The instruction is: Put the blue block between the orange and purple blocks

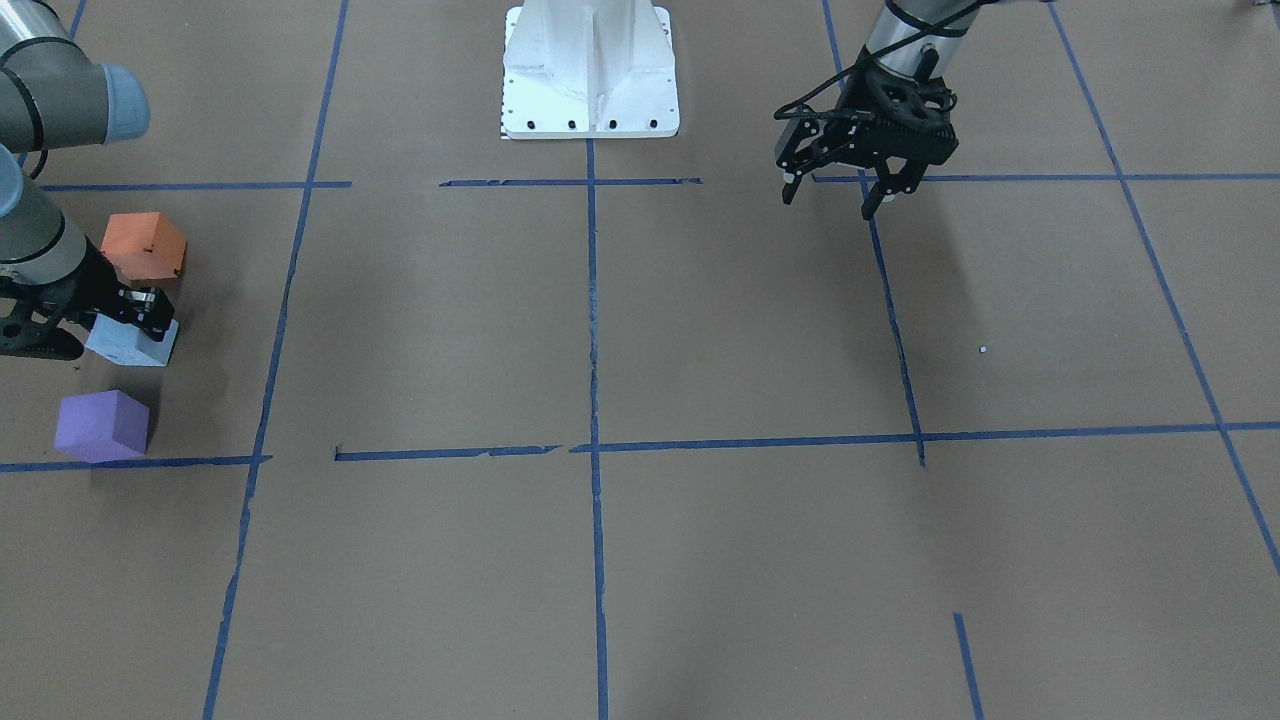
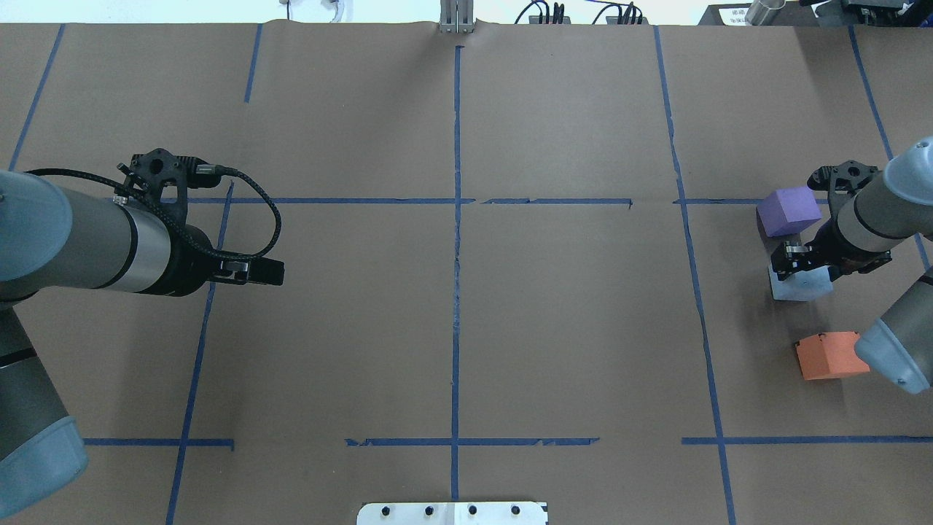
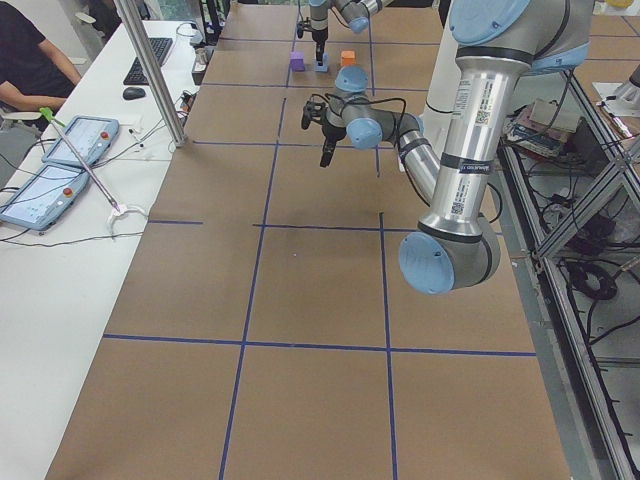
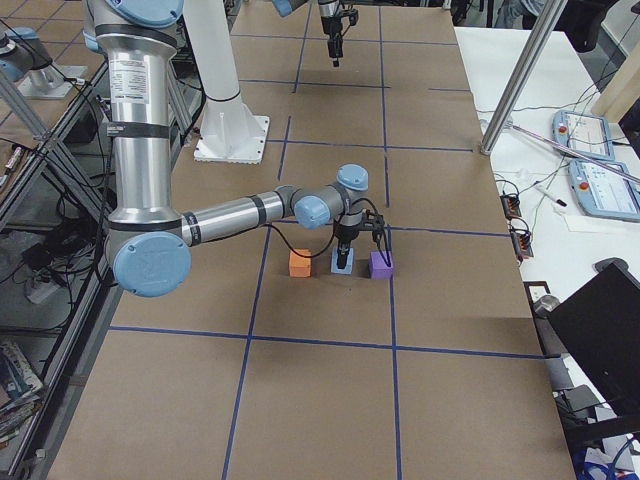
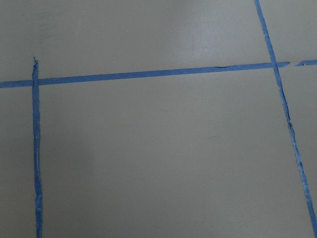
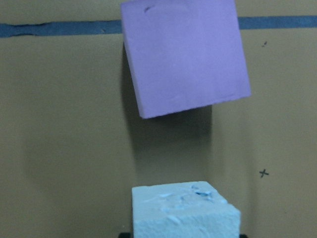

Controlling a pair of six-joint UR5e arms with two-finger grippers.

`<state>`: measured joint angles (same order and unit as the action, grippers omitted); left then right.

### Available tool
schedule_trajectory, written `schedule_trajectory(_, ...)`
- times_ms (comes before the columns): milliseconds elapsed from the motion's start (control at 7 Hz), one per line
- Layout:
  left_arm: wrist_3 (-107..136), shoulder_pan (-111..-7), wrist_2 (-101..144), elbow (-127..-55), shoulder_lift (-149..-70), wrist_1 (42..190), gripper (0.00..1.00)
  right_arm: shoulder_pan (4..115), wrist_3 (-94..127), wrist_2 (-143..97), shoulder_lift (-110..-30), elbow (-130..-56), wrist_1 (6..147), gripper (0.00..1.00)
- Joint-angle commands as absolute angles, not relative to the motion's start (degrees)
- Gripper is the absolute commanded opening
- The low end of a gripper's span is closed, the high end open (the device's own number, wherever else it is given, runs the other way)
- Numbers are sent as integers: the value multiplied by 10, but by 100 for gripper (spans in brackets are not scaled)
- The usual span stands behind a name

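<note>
Front view: a brown-paper table (image 1: 700, 330), gridded with blue tape (image 1: 592, 330), is carrying three blocks in a row: one orange block (image 1: 145, 245), one blue block (image 1: 125, 345) and one purple block (image 1: 100, 425). The right gripper (image 1: 148, 315) is releasing the blue block, which is sitting between the other two and touching neither. The left gripper (image 1: 830, 200) is hanging open and empty. Left-side view: one operator (image 3: 30, 60) is sitting beside two tablets (image 3: 80, 140).

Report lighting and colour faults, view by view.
Right wrist view: the purple block throws a dark shadow below it, and the blue block looks washed out, nearly white. Left wrist view: the table reads grey-green, not brown. Overhead view: shadows are soft.
</note>
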<state>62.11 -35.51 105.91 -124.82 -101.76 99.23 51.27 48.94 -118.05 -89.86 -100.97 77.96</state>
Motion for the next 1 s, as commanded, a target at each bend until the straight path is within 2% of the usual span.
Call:
schedule_trajectory(0, 621, -355, 1058, -1249, -1017, 992, 100, 520, 484, -1182, -901, -1012, 779, 100)
schedule_trajectory(286, 614, -362, 1057, -1252, -1004, 992, 100, 609, 454, -1221, -934, -1098, 780, 100)
schedule_trajectory(429, 582, -380, 1058, -1252, -981, 991, 100, 703, 380, -1299, -945, -1109, 788, 100)
schedule_trajectory(714, 424, -436, 1078, -1258, -924, 990, 100, 807, 215, -1339, -955, -1097, 853, 100)
schedule_trajectory(857, 323, -507, 1145, -1252, -908, 985, 100, 846, 115, -1340, -955, -1096, 911, 100)
